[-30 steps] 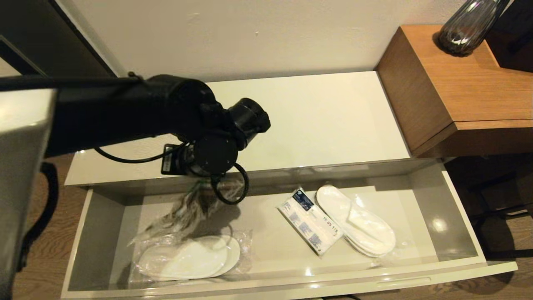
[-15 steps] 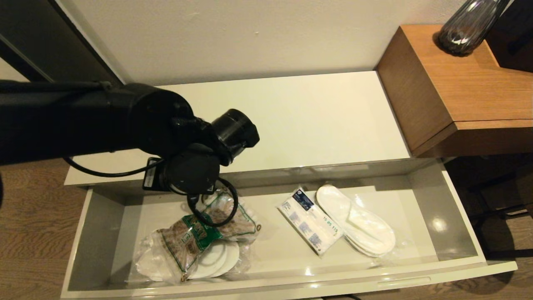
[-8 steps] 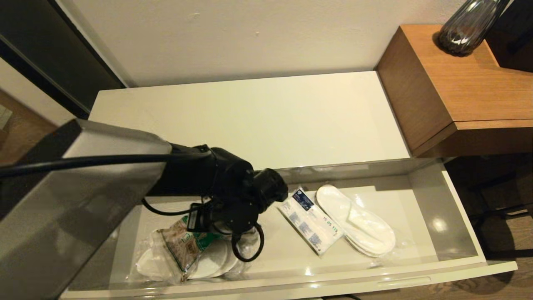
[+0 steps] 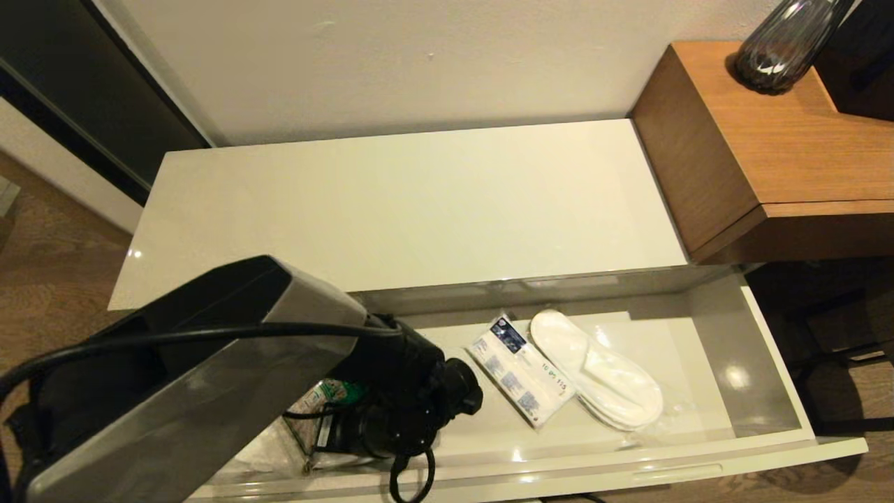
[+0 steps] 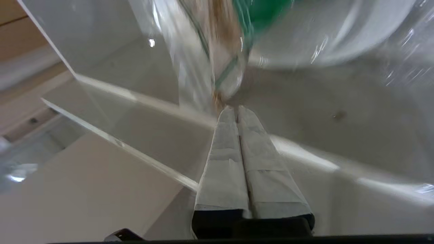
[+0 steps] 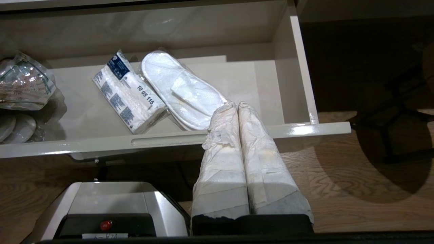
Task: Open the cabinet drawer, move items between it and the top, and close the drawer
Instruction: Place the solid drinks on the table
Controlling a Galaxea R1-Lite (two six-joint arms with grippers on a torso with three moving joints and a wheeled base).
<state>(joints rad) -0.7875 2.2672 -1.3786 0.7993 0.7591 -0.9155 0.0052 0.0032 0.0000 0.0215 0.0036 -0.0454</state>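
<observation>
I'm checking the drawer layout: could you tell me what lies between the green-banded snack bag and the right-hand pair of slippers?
The white packet with the dark blue label lies between the snack bag and the slippers, touching the slippers; the right wrist view shows this.

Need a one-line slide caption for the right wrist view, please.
Parked right gripper, jaws shut, outside the open cabinet drawer holding slippers and packet.

Left slippers (image 4: 262, 450) and crinkly bag (image 4: 318, 398) mostly hidden behind the left arm (image 4: 209, 391)
</observation>
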